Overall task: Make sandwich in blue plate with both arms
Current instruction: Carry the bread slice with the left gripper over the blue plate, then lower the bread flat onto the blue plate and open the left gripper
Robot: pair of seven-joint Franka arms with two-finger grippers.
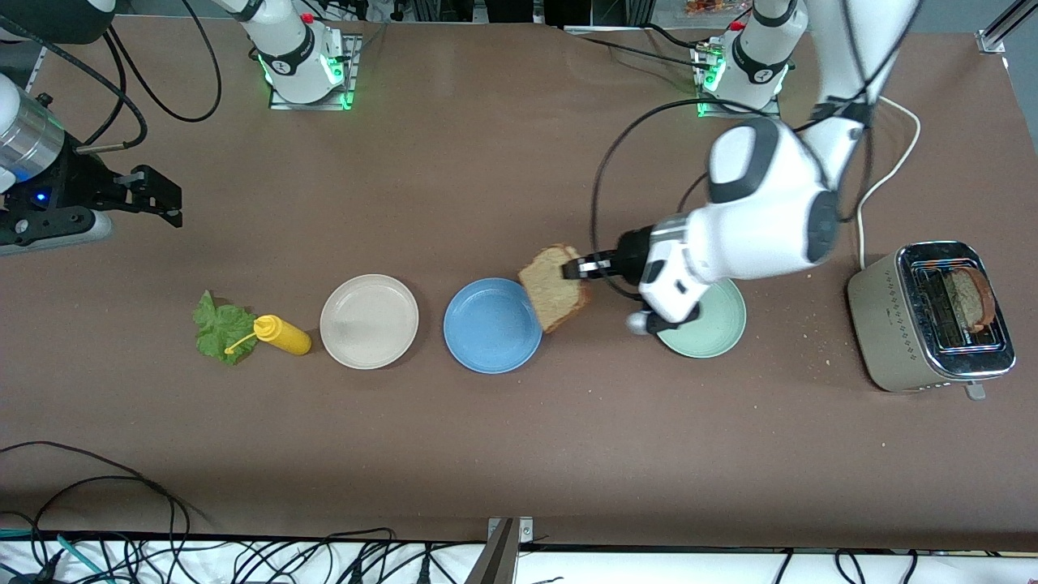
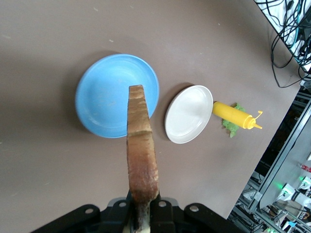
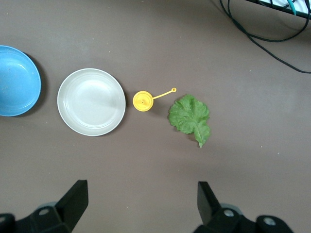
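My left gripper (image 1: pixel 577 269) (image 2: pixel 144 206) is shut on one edge of a brown bread slice (image 1: pixel 554 288) (image 2: pixel 141 150). The slice hangs tilted in the air over the rim of the blue plate (image 1: pixel 491 326) (image 2: pixel 116 94) on the side toward the left arm's end. The plate holds nothing. A second bread slice (image 1: pixel 969 296) stands in the toaster. The green lettuce leaf (image 1: pixel 220 328) (image 3: pixel 190 116) lies flat on the table toward the right arm's end. My right gripper (image 1: pixel 166 197) (image 3: pixel 141 187) waits open and high over that end, with nothing between its fingers.
A beige plate (image 1: pixel 369 321) sits beside the blue plate, then a yellow mustard bottle (image 1: pixel 282 334) near the lettuce. A pale green plate (image 1: pixel 714 324) lies partly under the left arm. The toaster (image 1: pixel 924 316) stands at the left arm's end. Cables (image 1: pixel 97 487) trail along the near table edge.
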